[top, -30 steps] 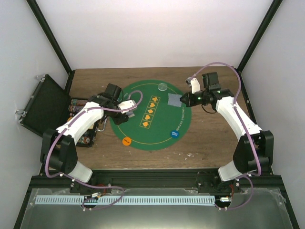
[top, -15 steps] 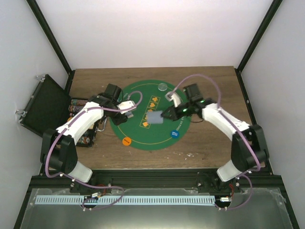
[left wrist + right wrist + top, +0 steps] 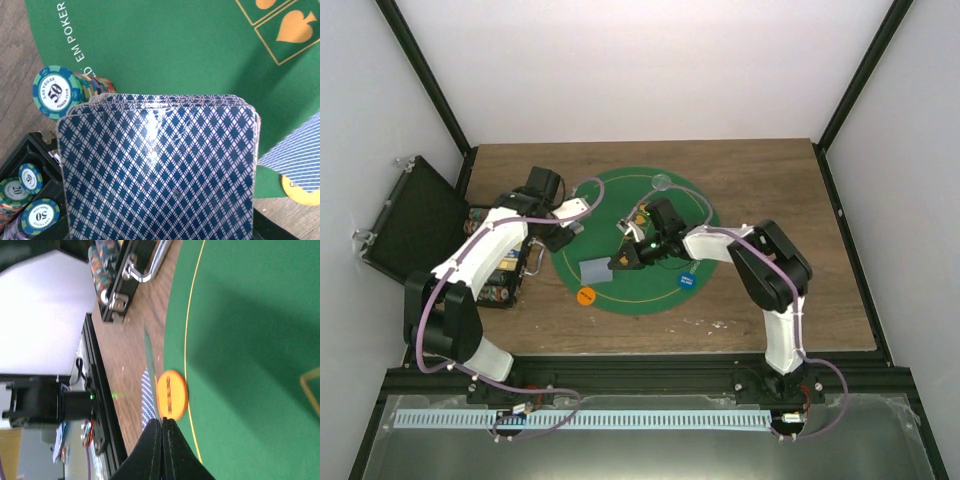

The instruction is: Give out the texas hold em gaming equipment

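My right gripper (image 3: 620,262) is shut on one grey-blue-backed card (image 3: 595,271) and holds it low over the near-left part of the green mat (image 3: 650,290). The card is just above the orange disc (image 3: 586,296). In the right wrist view the card (image 3: 150,365) shows edge-on in front of the orange disc (image 3: 171,395), with the fingertips (image 3: 156,432) pressed together on it. My left gripper (image 3: 567,224) holds the deck of cards (image 3: 160,170) at the mat's left edge; the deck hides its fingers. A blue disc (image 3: 686,281) and a clear disc (image 3: 662,182) lie on the mat.
An open black case (image 3: 415,215) with a tray of poker chips (image 3: 500,262) stands at the left of the table. A stack of chips topped by a 50 (image 3: 56,92) stands by the mat's edge. The case's metal handle (image 3: 145,265) is close to the mat.
My right gripper has carried the card from the far right of the mat across to the near left, by the orange disc. My left gripper has drawn back slightly to the left with the deck.
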Controlling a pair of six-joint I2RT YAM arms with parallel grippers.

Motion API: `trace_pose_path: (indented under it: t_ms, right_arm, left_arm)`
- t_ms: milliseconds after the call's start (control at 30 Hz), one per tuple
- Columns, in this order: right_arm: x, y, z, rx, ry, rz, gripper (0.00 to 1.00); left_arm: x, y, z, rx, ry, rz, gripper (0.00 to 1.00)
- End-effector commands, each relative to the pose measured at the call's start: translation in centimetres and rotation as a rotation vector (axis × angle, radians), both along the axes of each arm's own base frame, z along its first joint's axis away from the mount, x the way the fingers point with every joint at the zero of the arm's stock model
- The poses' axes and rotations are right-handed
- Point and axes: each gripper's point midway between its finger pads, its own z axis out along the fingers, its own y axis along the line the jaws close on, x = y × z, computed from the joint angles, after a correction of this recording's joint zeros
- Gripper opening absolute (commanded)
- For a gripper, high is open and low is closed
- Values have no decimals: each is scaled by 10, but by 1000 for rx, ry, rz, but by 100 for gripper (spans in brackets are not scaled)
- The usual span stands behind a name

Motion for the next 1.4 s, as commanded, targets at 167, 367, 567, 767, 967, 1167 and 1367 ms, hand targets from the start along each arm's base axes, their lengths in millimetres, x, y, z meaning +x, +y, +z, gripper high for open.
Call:
trace_pose_path:
  t_ms: [167,367,567,767,967,1167,1367]
  right_arm:
    - [23,46,5,102,-135,254,1]
    - [39,59,-14,69,-184,383,1]
    - [33,65,-16,85,-236,427,1]
    - [25,88,-49,20,-266,486,1]
    - [31,93,-64,-32,-279,478,1]
    - [38,93,-63,-66,-327,465,3]
    - [52,93,-40,-93,-408,410,31]
  left_arm:
    - [10,16,24,15,-61,75,51]
    - [11,26,28,16,-63,107,51]
    - [12,33,28,16,-60,130,51]
    - [12,34,27,17,-58,131,51]
    - [11,34,28,15,-60,130,51]
    - [11,34,28,15,-59,127,51]
    - [10,33,28,13,-54,123,51]
